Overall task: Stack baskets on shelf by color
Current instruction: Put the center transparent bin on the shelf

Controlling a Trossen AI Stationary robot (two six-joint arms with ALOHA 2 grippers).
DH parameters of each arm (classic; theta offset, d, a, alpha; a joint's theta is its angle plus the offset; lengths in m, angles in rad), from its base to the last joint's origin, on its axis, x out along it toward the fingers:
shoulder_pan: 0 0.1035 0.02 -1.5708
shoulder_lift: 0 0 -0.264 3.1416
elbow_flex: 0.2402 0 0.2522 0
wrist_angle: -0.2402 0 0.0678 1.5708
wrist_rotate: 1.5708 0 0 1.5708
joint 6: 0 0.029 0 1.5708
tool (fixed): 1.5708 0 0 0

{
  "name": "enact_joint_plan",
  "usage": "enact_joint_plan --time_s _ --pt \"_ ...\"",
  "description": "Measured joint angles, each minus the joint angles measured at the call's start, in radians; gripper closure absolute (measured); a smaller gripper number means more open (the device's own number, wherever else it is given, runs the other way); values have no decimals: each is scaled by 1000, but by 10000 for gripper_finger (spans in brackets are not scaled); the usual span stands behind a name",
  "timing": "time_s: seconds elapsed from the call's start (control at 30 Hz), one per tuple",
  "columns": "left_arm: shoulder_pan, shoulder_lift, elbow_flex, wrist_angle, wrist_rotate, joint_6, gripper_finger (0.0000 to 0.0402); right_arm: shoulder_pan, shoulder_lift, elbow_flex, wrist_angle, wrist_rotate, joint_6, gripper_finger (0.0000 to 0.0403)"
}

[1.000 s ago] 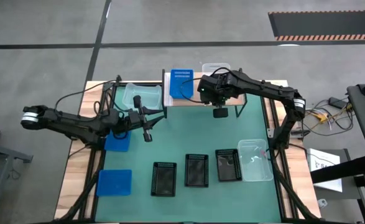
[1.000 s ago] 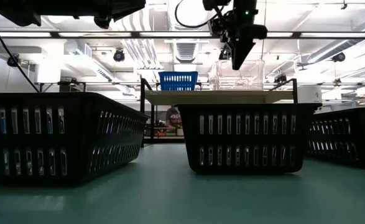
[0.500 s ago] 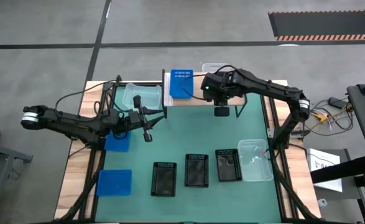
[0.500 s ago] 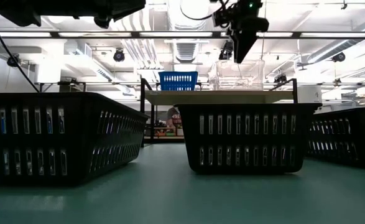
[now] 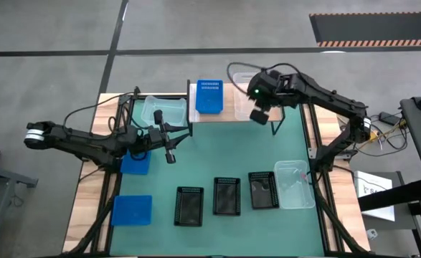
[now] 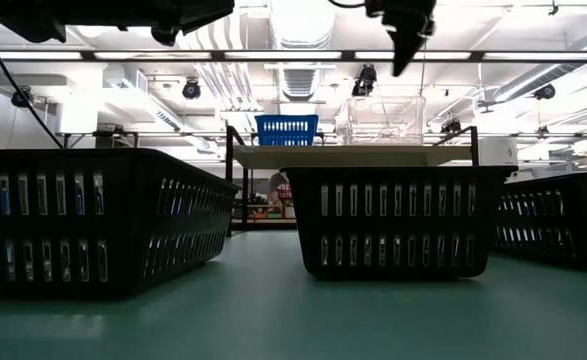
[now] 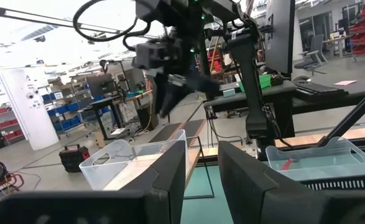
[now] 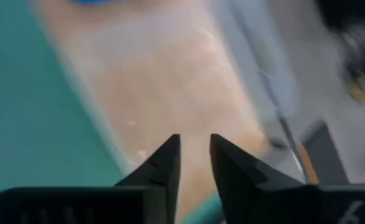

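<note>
While the right end effector (image 5: 259, 115) hovers over the shelf (image 5: 232, 109) (fingers slightly parted, empty), motion blur hides detail.

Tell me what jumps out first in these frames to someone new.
First the right gripper, raised above the wooden shelf at the table's far edge, where one blue basket and one clear basket already sit. Next, the row of three black baskets along the near side of the green table, with a clear basket at its right end. The left gripper waits over the table's left side.
</note>
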Motion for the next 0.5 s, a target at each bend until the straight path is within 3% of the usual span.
enact_joint_plan --time_s 0.07,0.17,0.37,0.5 --pt "0 0 0 0 0 0 322 -40 -4 0 -51 29 40 355" --pt "0 0 0 0 0 0 322 -126 -3 -15 -84 -15 83 387" --pt "0 0 -1 0 0 0 322 -288 29 -78 -53 -101 63 392" --pt "0 0 -1 0 0 0 322 -367 41 -116 6 -246 41 394"
